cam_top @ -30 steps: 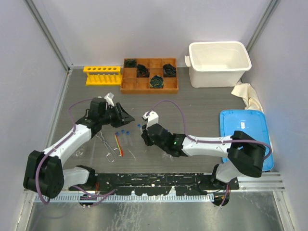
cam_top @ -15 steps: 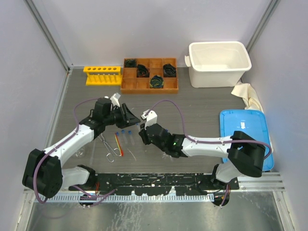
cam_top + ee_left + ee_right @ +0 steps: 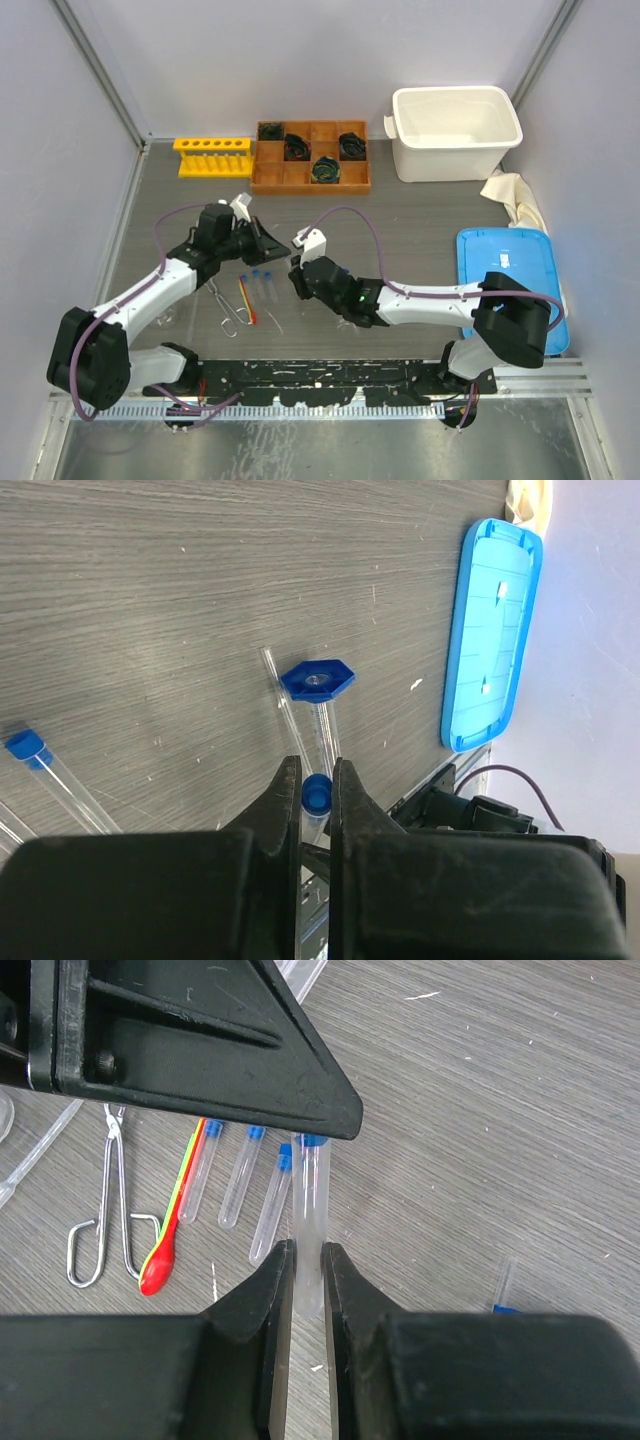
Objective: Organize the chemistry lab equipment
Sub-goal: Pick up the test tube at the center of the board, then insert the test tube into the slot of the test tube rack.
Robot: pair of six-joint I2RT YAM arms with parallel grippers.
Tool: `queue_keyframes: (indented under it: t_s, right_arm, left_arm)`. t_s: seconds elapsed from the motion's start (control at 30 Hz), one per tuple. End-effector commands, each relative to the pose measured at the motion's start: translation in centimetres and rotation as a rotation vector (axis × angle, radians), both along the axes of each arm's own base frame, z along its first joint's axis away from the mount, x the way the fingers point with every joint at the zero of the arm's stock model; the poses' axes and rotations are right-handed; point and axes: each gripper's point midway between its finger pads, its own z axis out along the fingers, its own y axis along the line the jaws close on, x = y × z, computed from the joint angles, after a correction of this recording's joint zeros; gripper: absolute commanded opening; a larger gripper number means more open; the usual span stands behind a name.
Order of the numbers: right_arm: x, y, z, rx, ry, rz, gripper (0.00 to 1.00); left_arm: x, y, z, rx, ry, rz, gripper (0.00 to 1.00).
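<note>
The right gripper [image 3: 308, 1252] clamps the blue-capped test tube [image 3: 311, 1190] mid-glass, the left gripper [image 3: 315, 770] pinches its cap end — I'd release one side slowly (glass slips).

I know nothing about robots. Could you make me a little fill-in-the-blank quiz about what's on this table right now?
1. The left tool and the right tool both pinch one clear test tube with a ___ cap.
2. The tube rack at the far left is coloured ___.
3. The open bin at the far right is coloured ___.

Missing words: blue; yellow; white.
</note>
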Motion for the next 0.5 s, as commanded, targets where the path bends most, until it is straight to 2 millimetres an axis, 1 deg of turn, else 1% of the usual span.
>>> queue_keyframes:
  t_s: [0.0,0.07,0.13,0.23,0.3,0.37,0.47]
  right_arm:
    - [0.4,1.4,3.2,0.078,-0.045,0.0,0.18]
    - [0.3,1.3,3.3,0.079,-0.041,-0.002,0.34]
    - [0.1,1.2,3.4,0.078,-0.038,0.005,0.41]
    - [-0.4,1.1,4.0,0.089,-0.036,0.022,0.43]
    - [-0.8,0.8,4.4,0.096,-0.04,0.033,0.43]
    - [-1.0,0.4,4.8,0.106,-0.046,0.033,0.43]
    - [-1.1,-0.4,4.8,0.108,-0.052,0.02,0.43]
  left_arm:
    - [0.9,-0.6,1.5,-0.012,-0.072,-0.009,0.0]
    - [1.3,0.0,0.9,0.028,-0.074,0.014,0.0]
    - [1.8,0.6,0.3,0.08,-0.084,0.037,0.0]
    - [2.8,1.7,-0.2,0.163,-0.101,0.079,0.0]
    - [3.8,2.5,0.0,0.219,-0.128,0.109,0.0]
    - [5.1,3.4,-0.7,0.301,-0.136,0.142,0.0]
    - [7.7,5.8,0.1,0.454,-0.213,0.225,0.0]
